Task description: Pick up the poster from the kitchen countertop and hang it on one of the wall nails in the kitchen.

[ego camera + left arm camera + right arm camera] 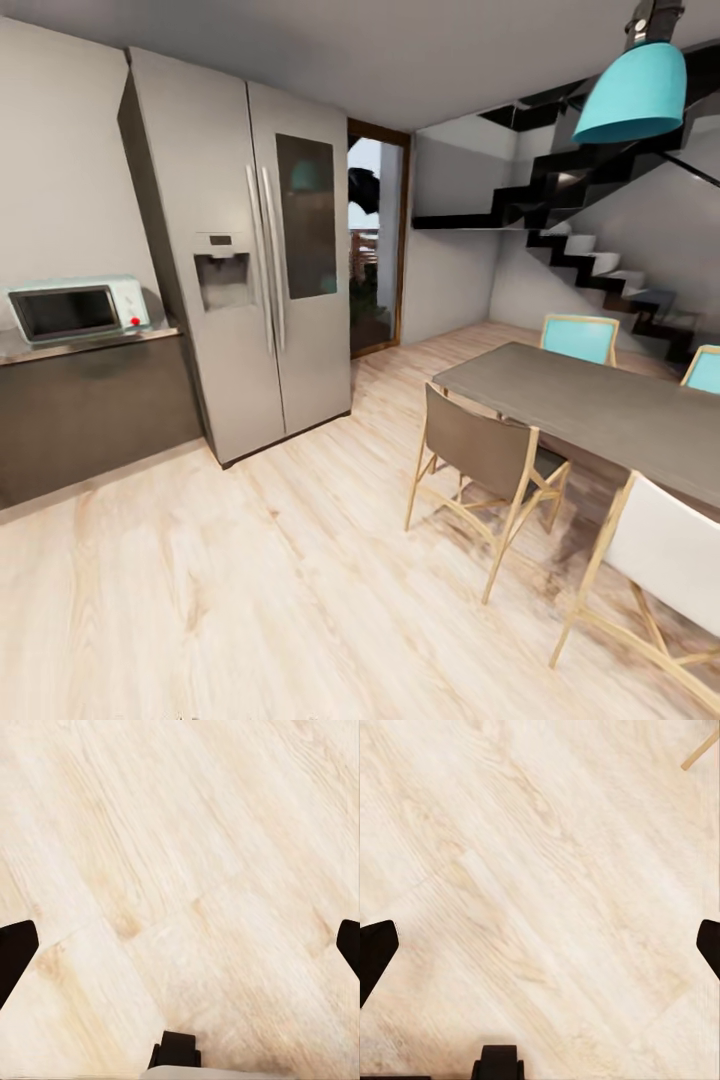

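Head view: steel fridge [255, 260] against the wall, mint microwave [75, 310] on the kitchen countertop [90, 345] beside it, dining table [600, 410] with chairs opposite. Left gripper [180, 945] and right gripper [540, 945] both spread wide, empty, over pale wood floor [250, 600]

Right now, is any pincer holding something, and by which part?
Nothing is held. The left pincer and the right pincer are both open above the wooden floor.
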Robot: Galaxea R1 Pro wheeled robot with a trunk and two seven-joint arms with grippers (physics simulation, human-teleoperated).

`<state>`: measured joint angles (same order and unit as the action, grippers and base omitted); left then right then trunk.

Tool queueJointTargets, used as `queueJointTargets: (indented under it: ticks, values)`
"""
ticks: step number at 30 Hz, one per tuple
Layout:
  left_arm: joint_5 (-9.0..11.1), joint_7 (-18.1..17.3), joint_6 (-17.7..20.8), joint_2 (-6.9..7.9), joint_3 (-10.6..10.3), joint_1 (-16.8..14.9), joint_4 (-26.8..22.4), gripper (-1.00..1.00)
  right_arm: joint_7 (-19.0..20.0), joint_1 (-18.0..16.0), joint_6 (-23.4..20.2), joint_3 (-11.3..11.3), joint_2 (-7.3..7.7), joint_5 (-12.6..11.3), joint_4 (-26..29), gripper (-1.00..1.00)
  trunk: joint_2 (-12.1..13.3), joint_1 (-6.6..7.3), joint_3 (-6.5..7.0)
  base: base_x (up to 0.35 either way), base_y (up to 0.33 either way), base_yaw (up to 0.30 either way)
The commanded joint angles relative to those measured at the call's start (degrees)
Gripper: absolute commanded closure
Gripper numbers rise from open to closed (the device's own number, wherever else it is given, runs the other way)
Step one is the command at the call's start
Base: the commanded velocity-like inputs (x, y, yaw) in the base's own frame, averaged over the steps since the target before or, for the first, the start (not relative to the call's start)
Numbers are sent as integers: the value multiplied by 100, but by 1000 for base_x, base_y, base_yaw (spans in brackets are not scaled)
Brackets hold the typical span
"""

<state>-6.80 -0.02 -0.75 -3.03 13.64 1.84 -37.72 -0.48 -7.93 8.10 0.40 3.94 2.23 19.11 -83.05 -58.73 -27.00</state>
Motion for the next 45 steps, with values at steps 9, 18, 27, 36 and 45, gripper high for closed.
queueJointTargets:
  ticks: [9,18,27,36,45]
  values:
    - [-62,2,-4,-5,25,1,-8,-100,14,-4,5,4,1,21,-4,-100,-3,0,-5,-35,-116,208]
    - [-59,2,-4,-5,25,1,-8,-100,0,-6,9,3,1,22,-5,-100,-3,0,-5,-90,-259,229]
    - [-58,2,0,-5,25,1,-9,-100,-11,-5,15,4,-7,23,-8,-100,-3,0,-5,-18,-53,288]
    - [-58,-1,5,-4,116,1,-8,-100,14,-6,9,4,0,23,-5,-100,-3,0,-5,0,55,219]
    - [-58,-6,5,-4,170,1,-8,-100,7,-4,8,4,-1,23,-12,-100,-3,0,-5,0,266,194]
